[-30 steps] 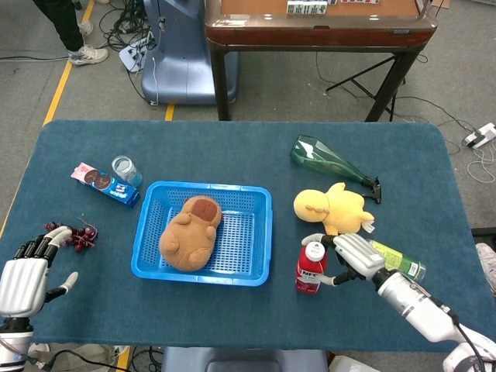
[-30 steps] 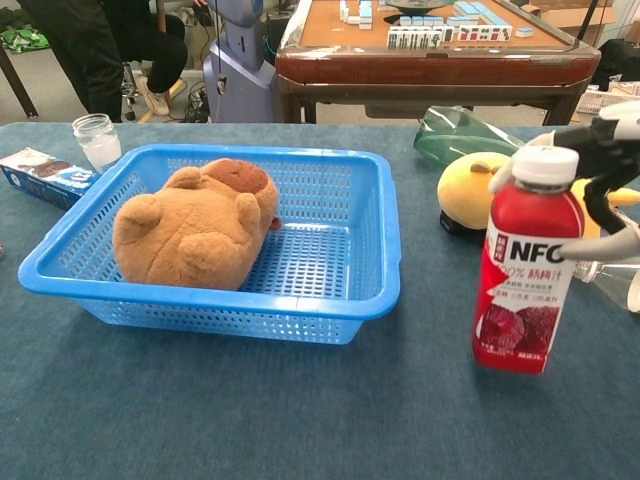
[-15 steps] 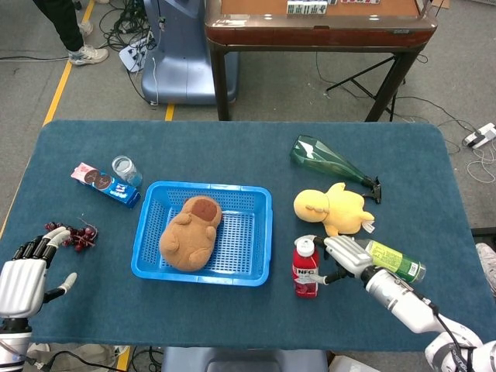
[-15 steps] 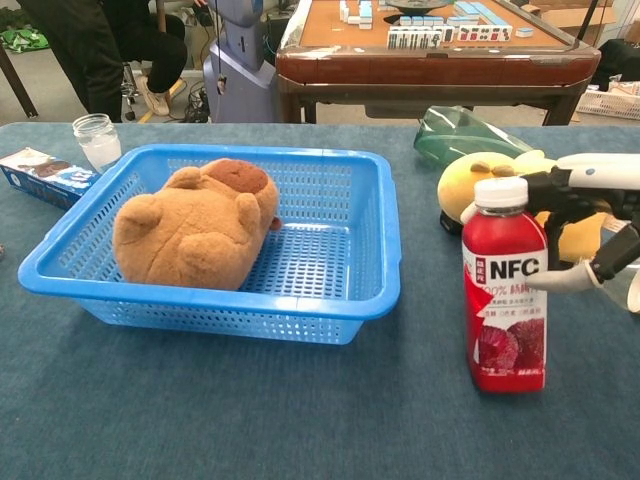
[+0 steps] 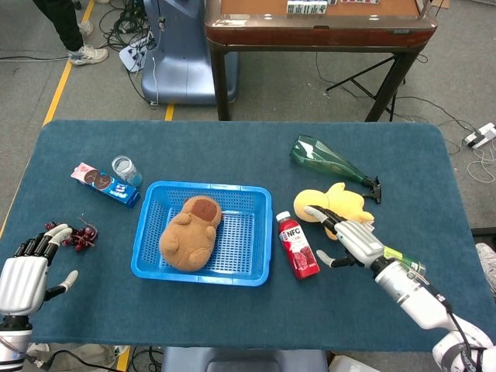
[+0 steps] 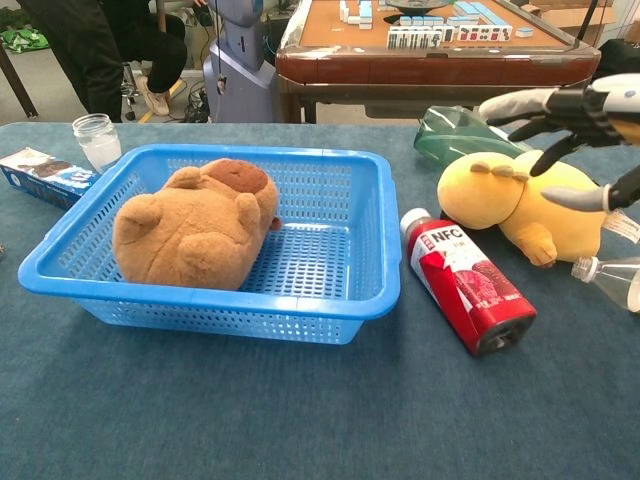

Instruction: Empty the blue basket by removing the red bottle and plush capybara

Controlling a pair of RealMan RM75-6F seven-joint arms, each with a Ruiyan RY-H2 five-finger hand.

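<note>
Red bottle (image 6: 468, 289) labelled "NFC", smaller print unreadable, lies beside blue basket (image 6: 360, 308).

One blue basket (image 5: 260, 232), holding one brown plush capybara (image 5: 191, 232). One red bottle (image 5: 297, 245) lying on its side just right of the basket. One yellow plush toy (image 5: 338, 204) further right. One green glass bottle (image 5: 329, 162) at the far right. One green-labelled clear bottle (image 5: 404, 259) at the near right. One small glass jar (image 5: 124, 168) and one biscuit packet (image 5: 105, 184) at the far left. One cluster of red berries (image 5: 77, 235) near left. Two robot hands: left hand (image 5: 25, 273), right hand (image 5: 350, 239).
</note>
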